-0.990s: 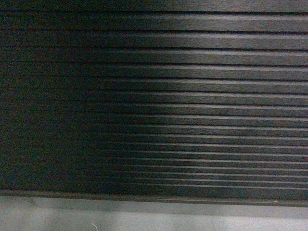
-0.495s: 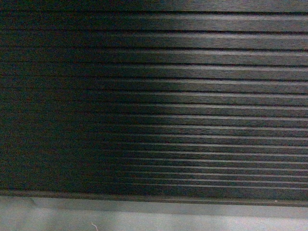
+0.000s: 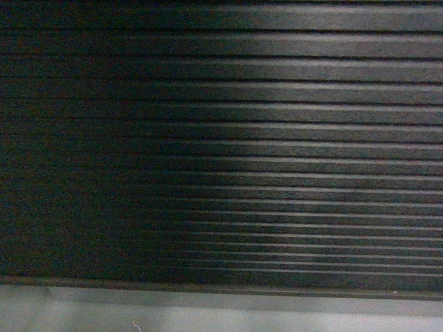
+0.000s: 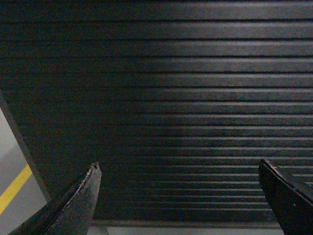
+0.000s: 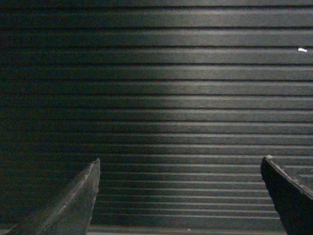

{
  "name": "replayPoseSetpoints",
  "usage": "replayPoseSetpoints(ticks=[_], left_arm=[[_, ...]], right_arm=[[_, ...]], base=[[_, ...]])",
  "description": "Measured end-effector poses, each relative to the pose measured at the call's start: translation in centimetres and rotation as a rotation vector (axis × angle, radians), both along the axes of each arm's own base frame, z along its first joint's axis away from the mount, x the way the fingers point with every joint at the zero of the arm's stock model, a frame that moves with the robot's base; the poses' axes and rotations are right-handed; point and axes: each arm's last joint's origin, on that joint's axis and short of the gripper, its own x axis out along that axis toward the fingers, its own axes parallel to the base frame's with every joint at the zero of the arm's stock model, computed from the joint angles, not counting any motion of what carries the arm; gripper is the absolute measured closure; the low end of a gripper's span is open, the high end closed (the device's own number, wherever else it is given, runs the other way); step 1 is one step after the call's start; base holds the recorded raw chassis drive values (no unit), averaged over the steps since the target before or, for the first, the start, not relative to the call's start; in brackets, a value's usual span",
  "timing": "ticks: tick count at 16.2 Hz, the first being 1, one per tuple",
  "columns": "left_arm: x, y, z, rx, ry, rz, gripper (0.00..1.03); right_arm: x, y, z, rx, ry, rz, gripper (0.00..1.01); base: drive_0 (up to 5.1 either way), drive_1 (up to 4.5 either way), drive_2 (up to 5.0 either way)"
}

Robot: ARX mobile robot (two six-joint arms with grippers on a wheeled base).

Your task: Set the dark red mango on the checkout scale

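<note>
The dark ribbed front of the checkout point(image 3: 221, 138) fills the head view, with its grey base point(image 3: 221, 315) along the bottom. The same slats fill the left wrist view point(image 4: 161, 98) and the right wrist view point(image 5: 161, 98). My left gripper point(image 4: 178, 169) is open, its two dark fingers far apart with only the slats between them. My right gripper point(image 5: 181, 166) is open too, holding nothing. The dark red mango and the scale are out of view. Neither gripper shows in the head view.
In the left wrist view the counter's left corner edge point(image 4: 19, 142) slants down, with grey floor and a yellow line point(image 4: 12, 188) beyond it. A small white speck point(image 5: 302, 49) sits on a slat at upper right in the right wrist view.
The slats have shifted slightly downward in the head view; the grey base strip at the bottom is a little narrower.
</note>
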Motion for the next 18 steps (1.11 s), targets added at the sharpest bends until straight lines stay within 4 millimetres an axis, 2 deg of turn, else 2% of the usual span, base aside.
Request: replayPoseSetpoints(ticks=[18], left_arm=[[0.0, 0.0, 0.03, 0.0, -0.003, 0.001, 0.05]], right_arm=[[0.0, 0.0, 0.03, 0.0, -0.003, 0.0, 0.03]], base=[[0.0, 0.0, 0.0]])
